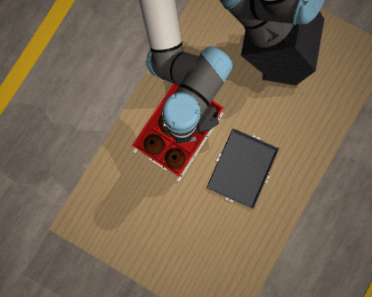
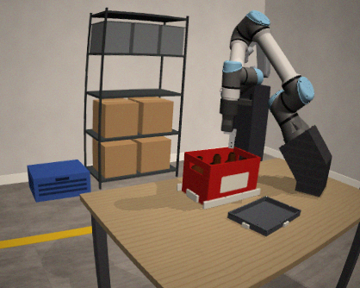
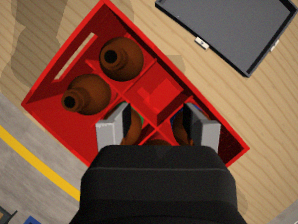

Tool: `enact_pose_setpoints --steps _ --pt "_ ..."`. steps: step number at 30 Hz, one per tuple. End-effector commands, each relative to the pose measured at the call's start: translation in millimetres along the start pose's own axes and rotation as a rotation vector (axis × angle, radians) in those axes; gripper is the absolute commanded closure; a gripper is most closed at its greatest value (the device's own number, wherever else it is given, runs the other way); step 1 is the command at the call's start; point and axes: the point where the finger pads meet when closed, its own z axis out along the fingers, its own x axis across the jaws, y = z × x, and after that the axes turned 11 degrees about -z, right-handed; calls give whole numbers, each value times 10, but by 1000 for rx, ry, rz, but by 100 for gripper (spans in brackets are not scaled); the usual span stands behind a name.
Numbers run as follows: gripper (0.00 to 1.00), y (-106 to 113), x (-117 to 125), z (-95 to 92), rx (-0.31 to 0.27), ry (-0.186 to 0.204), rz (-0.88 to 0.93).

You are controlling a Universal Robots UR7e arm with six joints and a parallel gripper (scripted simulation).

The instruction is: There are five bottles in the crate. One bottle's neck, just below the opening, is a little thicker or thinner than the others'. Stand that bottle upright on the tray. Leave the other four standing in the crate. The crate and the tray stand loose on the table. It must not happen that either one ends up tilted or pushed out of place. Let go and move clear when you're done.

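The red crate (image 3: 133, 90) stands on the wooden table; it also shows in the overhead view (image 1: 177, 131) and the side view (image 2: 221, 174). Brown bottles stand upright in it. Two are plain in the wrist view (image 3: 121, 58) (image 3: 87, 94), and two more are partly hidden beside my fingers. One compartment (image 3: 160, 92) looks empty. My gripper (image 3: 156, 113) (image 2: 232, 140) is open and empty, and hangs above the crate's back row. The dark grey tray (image 3: 229, 10) (image 1: 243, 168) lies empty to the crate's right. Neck thicknesses look about equal on the two plain bottles.
The robot's dark base (image 1: 282, 49) stands at the table's far end behind the crate. A metal shelf with cardboard boxes (image 2: 133, 129) and a blue box (image 2: 58, 178) stand on the floor beyond the table.
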Motion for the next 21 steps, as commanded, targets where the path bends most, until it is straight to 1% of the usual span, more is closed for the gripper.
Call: enact_pose_setpoints --steps 1,16,21 --pt "0 3 1 -2 -1 1 0" --pt "0 3 2 59 -1 1 1" --pt "0 4 3 111 -1 1 1"
